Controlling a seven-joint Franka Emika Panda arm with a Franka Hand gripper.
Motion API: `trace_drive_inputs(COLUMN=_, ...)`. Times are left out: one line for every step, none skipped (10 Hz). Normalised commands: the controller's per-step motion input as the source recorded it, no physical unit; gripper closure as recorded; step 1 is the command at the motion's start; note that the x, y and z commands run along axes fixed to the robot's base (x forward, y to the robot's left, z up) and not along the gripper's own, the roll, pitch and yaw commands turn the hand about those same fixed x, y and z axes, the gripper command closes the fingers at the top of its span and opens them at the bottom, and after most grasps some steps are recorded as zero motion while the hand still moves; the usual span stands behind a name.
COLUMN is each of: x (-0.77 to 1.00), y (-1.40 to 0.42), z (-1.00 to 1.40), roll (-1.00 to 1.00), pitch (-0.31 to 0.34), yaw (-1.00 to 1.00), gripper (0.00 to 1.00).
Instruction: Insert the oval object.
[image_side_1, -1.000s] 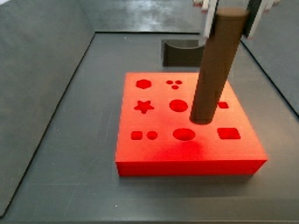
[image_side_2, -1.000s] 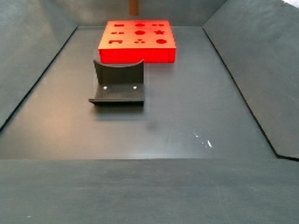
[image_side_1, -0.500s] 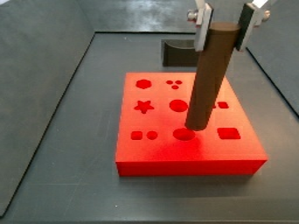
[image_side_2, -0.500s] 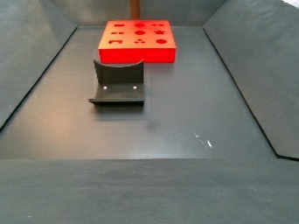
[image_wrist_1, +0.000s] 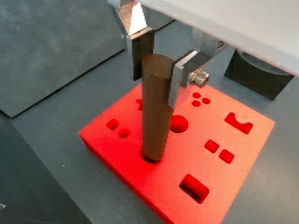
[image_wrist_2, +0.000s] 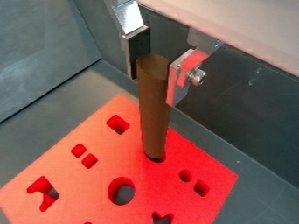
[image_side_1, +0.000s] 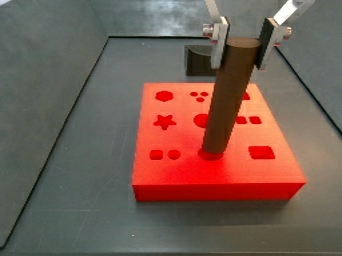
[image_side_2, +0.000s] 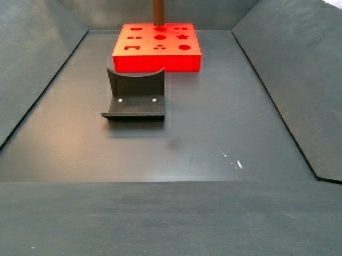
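Observation:
The oval object (image_side_1: 225, 100), a long brown peg, stands upright with its lower end just above the oval hole in the front row of the red block (image_side_1: 181, 170). My gripper (image_side_1: 242, 48) is shut on the peg's top, directly above the block. Both wrist views show the silver fingers (image_wrist_1: 187, 74) (image_wrist_2: 184, 74) against the peg (image_wrist_1: 153, 114) (image_wrist_2: 153, 109), and its foot is just above the red block (image_wrist_1: 122, 144) (image_wrist_2: 87, 179). In a side view only a thin piece of the peg (image_side_2: 158, 8) shows above the block (image_side_2: 160, 62); the gripper is out of frame there.
The fixture (image_side_2: 135, 92) stands on the dark floor beside the block, and also shows behind it (image_side_1: 203, 62) (image_wrist_1: 260, 74). The block has several other shaped holes, a star and a rectangle (image_side_1: 262, 153) among them. Sloped grey walls enclose the floor.
The gripper has lowered the peg toward the block's front row. The peg's foot has come down to just above the oval hole.

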Motion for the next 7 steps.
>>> trace_drive_inputs(x=0.0, y=-0.12, z=-0.08, roll=0.04, pitch=0.0, yaw=-0.03, gripper=1.0)
trace_drive_inputs(x=0.0, y=-0.09, z=-0.12, roll=0.04, pitch=0.0, yaw=-0.09, gripper=1.0)
trace_drive_inputs(x=0.02, y=-0.03, z=-0.16, roll=0.07, pitch=0.0, yaw=-0.1, gripper=1.0)
trace_drive_inputs(x=0.17, y=0.0, z=-0.17, roll=0.07, pitch=0.0, yaw=-0.07, gripper=1.0)
trace_drive_inputs(x=0.25, y=0.0, z=-0.14, roll=0.04, pitch=0.0, yaw=-0.04, gripper=1.0)
trace_drive_inputs(x=0.09, y=0.0, z=-0.15, roll=0.04, pitch=0.0, yaw=0.0, gripper=1.0)
trace_drive_inputs(x=0.0, y=0.0, z=-0.07, roll=0.0, pitch=0.0, yaw=-0.05, gripper=1.0)
